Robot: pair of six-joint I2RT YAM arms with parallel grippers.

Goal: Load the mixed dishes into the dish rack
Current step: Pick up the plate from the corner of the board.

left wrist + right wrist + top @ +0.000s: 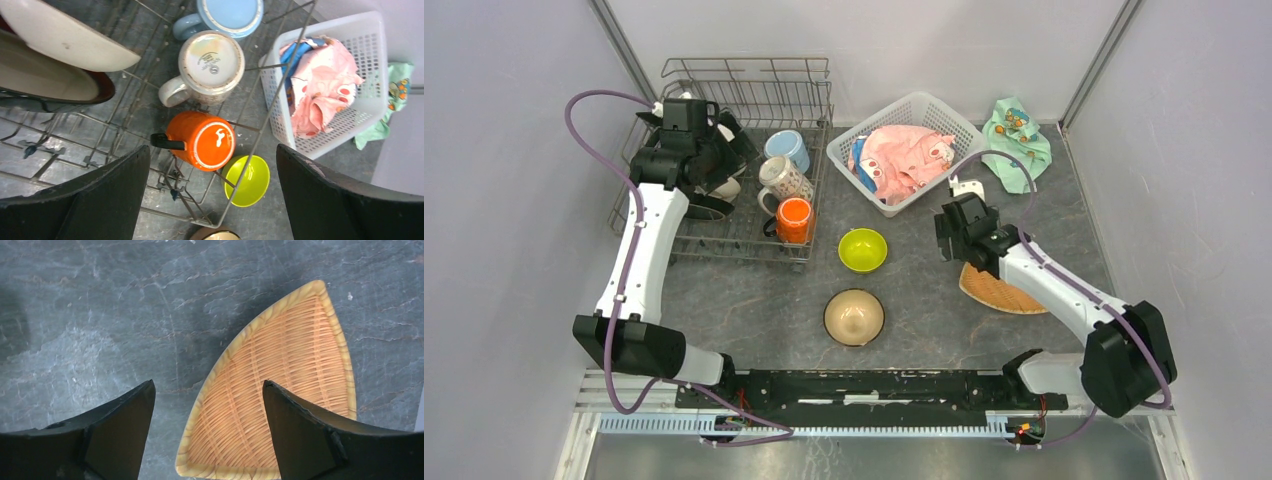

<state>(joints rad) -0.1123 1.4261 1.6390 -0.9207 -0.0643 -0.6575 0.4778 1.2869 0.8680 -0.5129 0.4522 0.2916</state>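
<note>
Loading is well past the midpoint, by my reading. The dish rack [754, 95] stands at the back left of the worktop [754, 300] and already holds three mugs in a row along its right side, all bottom-up: the light-blue mug [787, 150] at the back, the white patterned mug [784, 180] in the middle and the orange mug [794, 220] nearest the front. At the rack's left, the left wrist view shows a white plate [65, 40] leaning over a red-rimmed plate [55, 85]; how many more plates sit behind them I cannot tell, since the arm covers that part from above.

Three dishes are not yet loaded. The lime-green bowl [862, 249] sits upright on the worktop just beside the rack's front right corner, the tan bowl [854, 317] lies nearer the arm bases, and a fan-shaped woven-pattern plate [280, 365] lies flat on the right side.

The left hand [212, 160] hangs above the rack near the orange mug, spread wide with nothing between its fingers. The right hand [207, 385] hovers over the pointed edge of the woven-pattern plate, likewise spread wide and empty, apart from the plate. That plate looks the likeliest next pickup; being low and flat, it may be awkward to grip.
</note>
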